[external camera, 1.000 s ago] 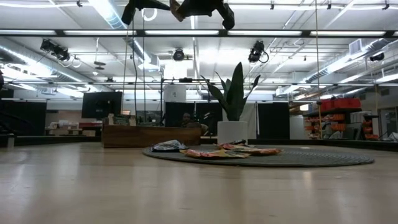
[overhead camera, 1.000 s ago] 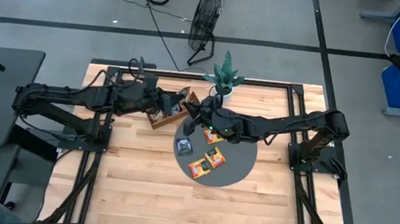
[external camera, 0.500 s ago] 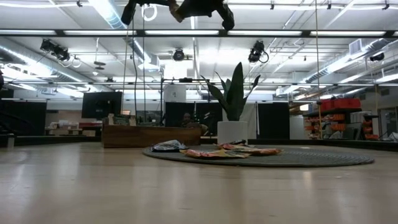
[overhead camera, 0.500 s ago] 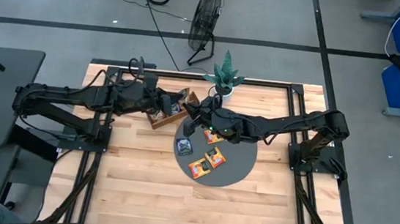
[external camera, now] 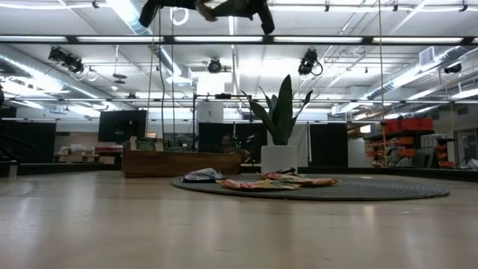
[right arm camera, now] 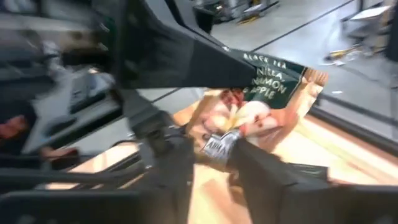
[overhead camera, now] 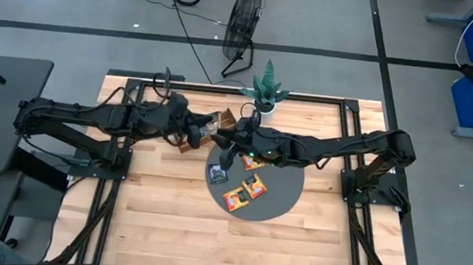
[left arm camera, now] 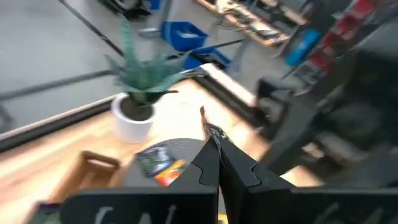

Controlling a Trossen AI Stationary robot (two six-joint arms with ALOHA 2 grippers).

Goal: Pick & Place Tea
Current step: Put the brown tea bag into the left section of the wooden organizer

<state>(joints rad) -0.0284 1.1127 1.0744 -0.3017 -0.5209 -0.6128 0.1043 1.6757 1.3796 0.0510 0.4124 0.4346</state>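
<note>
The left gripper [left arm camera: 214, 140] has just clenched on the sachet [right arm camera: 261, 93], which sits pinched at its fingertips. The right gripper [right arm camera: 211, 154] has just spread, so the sachet stands free between its parted fingers. Treat the handover as likely complete — you can withdraw the right arm.

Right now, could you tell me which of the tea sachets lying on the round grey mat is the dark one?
It is the dark sachet at the mat's left edge, closest to the left arm's side. The three other sachets there are orange and lie further towards the mat's middle.
</note>
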